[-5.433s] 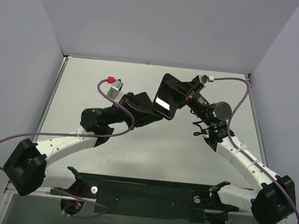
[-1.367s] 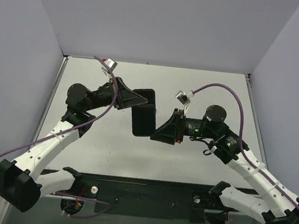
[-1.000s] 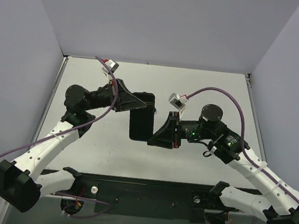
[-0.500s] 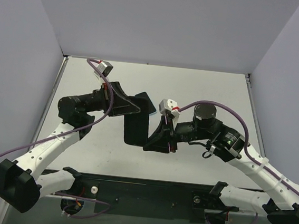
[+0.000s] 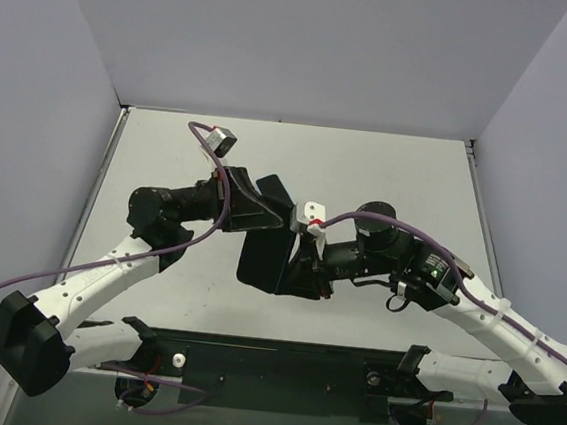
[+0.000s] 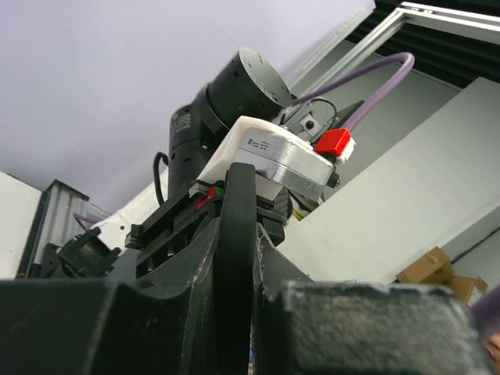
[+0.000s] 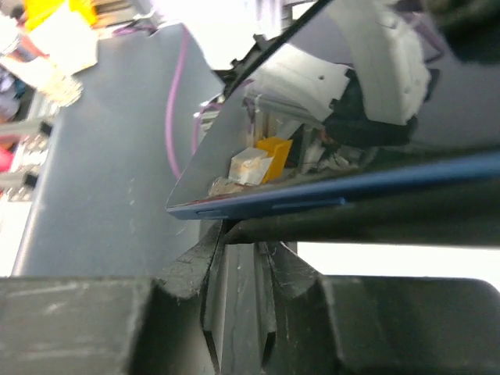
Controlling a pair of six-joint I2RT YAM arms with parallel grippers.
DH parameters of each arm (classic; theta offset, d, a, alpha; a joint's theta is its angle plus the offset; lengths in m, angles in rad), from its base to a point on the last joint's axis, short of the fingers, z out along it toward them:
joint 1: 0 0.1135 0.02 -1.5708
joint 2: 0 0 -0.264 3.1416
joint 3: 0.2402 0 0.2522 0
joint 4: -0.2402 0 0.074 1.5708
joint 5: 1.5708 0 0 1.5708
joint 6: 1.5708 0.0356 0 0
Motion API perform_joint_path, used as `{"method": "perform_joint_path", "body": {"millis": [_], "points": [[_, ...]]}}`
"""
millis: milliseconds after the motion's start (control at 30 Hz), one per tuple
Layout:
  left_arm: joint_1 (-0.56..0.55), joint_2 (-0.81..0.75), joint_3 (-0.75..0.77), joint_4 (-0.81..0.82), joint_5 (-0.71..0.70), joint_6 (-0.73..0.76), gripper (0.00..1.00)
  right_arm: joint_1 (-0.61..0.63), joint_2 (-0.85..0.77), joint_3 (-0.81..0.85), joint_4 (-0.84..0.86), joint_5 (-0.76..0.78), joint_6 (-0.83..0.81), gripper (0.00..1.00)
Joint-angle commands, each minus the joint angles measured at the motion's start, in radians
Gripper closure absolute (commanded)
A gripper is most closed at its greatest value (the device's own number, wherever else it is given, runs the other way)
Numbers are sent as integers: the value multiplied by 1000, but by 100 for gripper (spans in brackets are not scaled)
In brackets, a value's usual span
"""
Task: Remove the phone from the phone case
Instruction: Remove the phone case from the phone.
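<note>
Mid-peel: left end effector (image 5: 265,216) and right end effector (image 5: 286,269) both clenched on phone case (image 5: 255,258) edges (phone (image 7: 328,117) looks partly out). Next I pry apart.

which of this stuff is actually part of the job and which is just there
Part of the job:
phone
case
left gripper
right gripper

Just there:
table
purple cables

Glossy, mirror-smooth phone (image 7: 312,117); matt black plastic case (image 7: 375,223)
</note>
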Motion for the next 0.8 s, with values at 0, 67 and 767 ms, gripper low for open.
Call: {"method": "perform_joint_path", "body": {"millis": [0,67,767], "points": [[-73,-56,17,32,-49,-104,100,-47,-24,-165,416,668,262,100],[-66,-66,-12,33,-120,-98,100,-29,-63,-224,454,875,392,100],[245,-244,-98,-491,-412,339,100,-28,-247,-299,508,459,950,35]]}}
